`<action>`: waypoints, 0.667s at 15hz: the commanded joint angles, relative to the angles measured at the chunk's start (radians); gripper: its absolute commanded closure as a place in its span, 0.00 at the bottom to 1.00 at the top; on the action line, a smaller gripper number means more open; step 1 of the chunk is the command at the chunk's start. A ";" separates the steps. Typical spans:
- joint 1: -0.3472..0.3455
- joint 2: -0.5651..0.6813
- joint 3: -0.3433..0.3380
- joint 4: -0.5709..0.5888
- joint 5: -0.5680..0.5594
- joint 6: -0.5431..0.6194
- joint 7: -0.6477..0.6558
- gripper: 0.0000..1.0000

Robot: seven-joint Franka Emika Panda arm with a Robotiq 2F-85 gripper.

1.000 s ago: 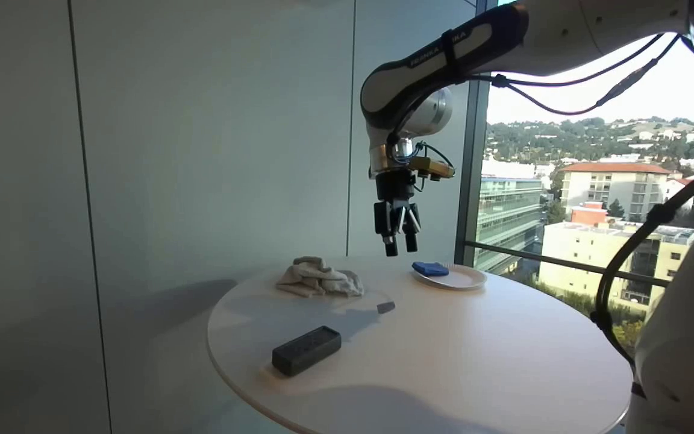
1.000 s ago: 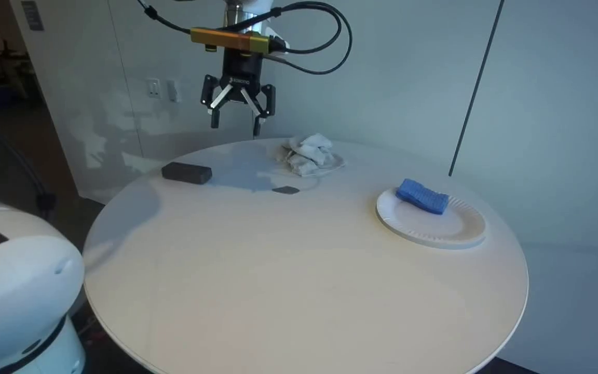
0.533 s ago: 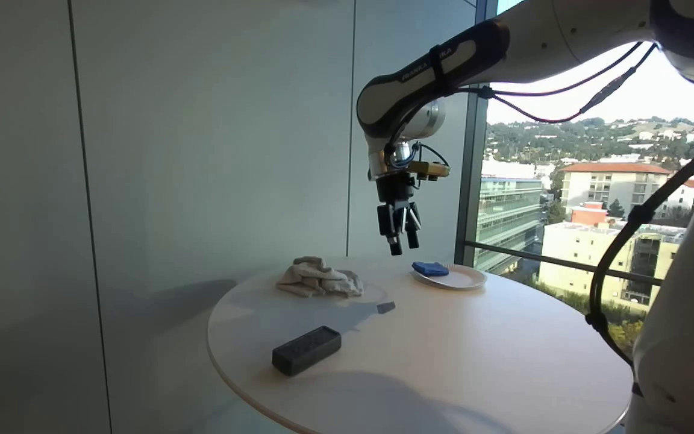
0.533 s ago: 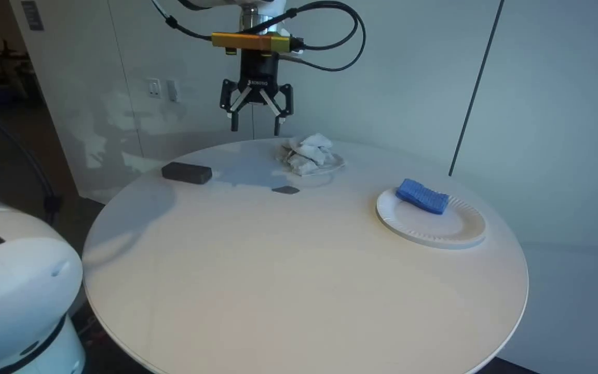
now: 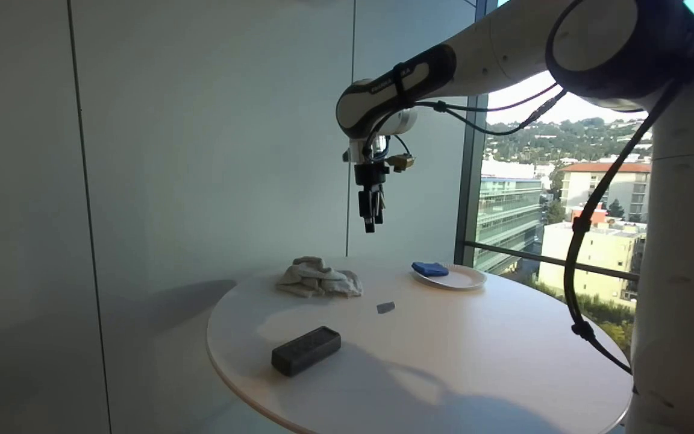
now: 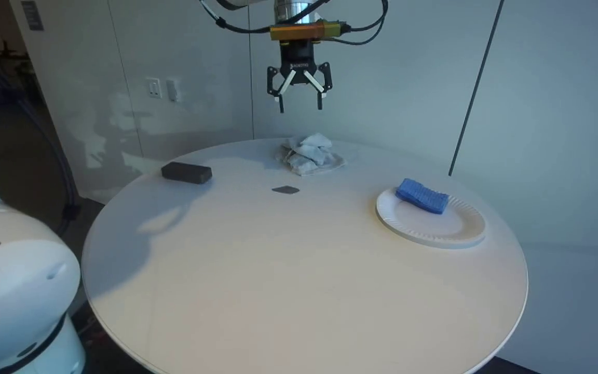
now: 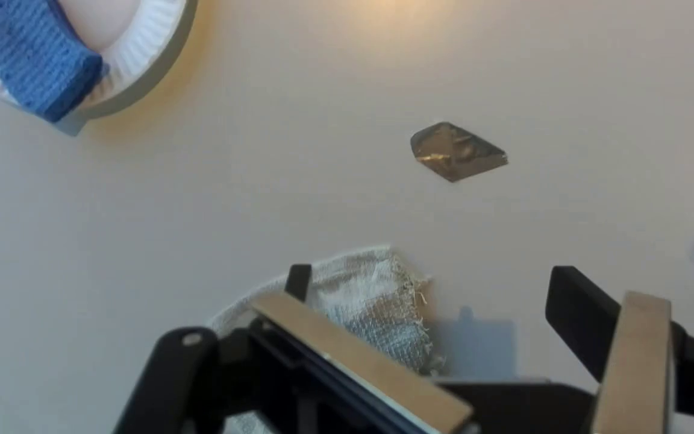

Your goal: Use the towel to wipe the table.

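Observation:
The towel is a crumpled pale, beige-grey cloth near the table's far edge, in both exterior views (image 5: 321,280) (image 6: 311,155). It also shows at the bottom of the wrist view (image 7: 365,289), partly hidden behind a finger. The white round table (image 6: 304,270) (image 5: 473,343) lies under it. My gripper (image 5: 375,224) (image 6: 300,108) (image 7: 431,275) points down, well above the table and apart from the towel. Its fingers are spread wide with nothing between them. In the wrist view the towel lies toward the left finger.
A small dark patch (image 6: 285,190) (image 5: 385,308) (image 7: 458,154) lies on the table near the towel. A dark block (image 5: 306,351) (image 6: 187,173) sits to one side. A white paper plate (image 6: 449,231) (image 5: 467,278) holds a blue sponge (image 6: 422,196) (image 7: 40,60). A wall stands behind the towel.
My gripper has risen and moved over toward the towel's side, rightward in one exterior view and leftward in another. It stays open. The towel, plate and block have not moved.

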 commanded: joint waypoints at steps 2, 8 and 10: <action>-0.017 0.247 0.060 0.210 0.117 0.075 -0.149 0.00; 0.014 0.544 0.081 0.400 0.036 0.136 -0.006 0.00; 0.024 0.624 0.049 0.466 -0.053 0.189 0.071 0.00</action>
